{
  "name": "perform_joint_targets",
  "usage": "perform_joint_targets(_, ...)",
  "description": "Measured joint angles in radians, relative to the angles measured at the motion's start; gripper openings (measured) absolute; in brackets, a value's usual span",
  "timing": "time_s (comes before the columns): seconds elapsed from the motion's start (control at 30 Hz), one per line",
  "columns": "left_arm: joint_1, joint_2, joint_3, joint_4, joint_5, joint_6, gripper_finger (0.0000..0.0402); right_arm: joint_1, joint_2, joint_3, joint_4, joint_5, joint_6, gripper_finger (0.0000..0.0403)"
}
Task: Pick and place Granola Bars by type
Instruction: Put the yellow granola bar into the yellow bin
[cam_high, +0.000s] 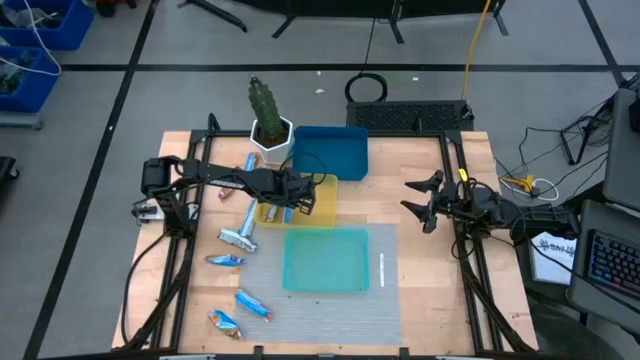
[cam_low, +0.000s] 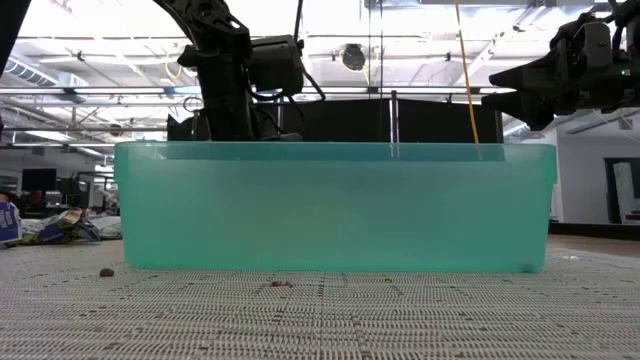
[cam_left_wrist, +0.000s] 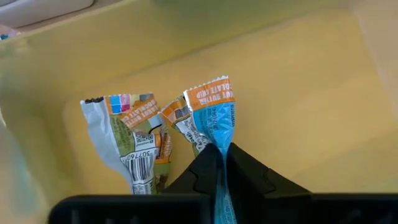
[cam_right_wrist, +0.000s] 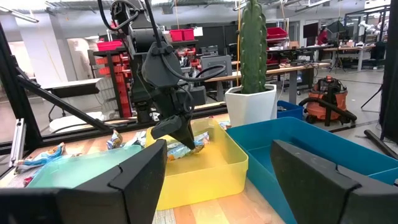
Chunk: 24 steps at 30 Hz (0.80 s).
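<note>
My left gripper (cam_high: 290, 196) hangs over the yellow tray (cam_high: 322, 203) and is shut on a blue granola bar with an orange end (cam_left_wrist: 214, 109). A second bar with a silver and orange wrapper (cam_left_wrist: 127, 134) lies flat on the yellow tray's floor beside it. Several more blue-wrapped bars (cam_high: 238, 237) lie on the table's left side. My right gripper (cam_right_wrist: 217, 180) waits open near the table's right edge (cam_high: 428, 202), touching nothing. My left gripper pinches the blue bar between its two fingers (cam_left_wrist: 202, 174), with the wrapper (cam_left_wrist: 219, 155) running along the gap. The fingers point down into the yellow tray from above. The bar's orange crimped end (cam_left_wrist: 211, 94) sticks out past the fingertips; whether it touches the tray floor cannot be told.
A blue tray (cam_high: 332, 150) stands behind the yellow one, and a teal tray (cam_high: 325, 260) sits on a grey mesh mat toward the near edge. A potted cactus (cam_high: 268, 115) stands at the far edge beside the blue tray. A lone bar (cam_high: 250, 165) lies near the cactus.
</note>
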Motion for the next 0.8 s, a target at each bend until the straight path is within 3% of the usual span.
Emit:
perform_joint_targets(0.33, 0.000, 0.000, 0.000, 0.002, -0.019, 0.032, 0.0119, 0.000, 0.000, 0.000, 0.000, 0.000, 0.000, 0.0279)
perform_joint_targets(0.6, 0.000, 0.000, 0.000, 0.032, -0.019, 0.043, 0.0209, 0.000, 0.000, 0.000, 0.000, 0.000, 0.000, 0.0279)
perform_joint_targets(0.8, 0.002, -0.033, -0.001, 0.125, 0.080, 0.290, 0.0267, 0.000, 0.000, 0.000, 0.000, 0.000, 0.000, 0.0279)
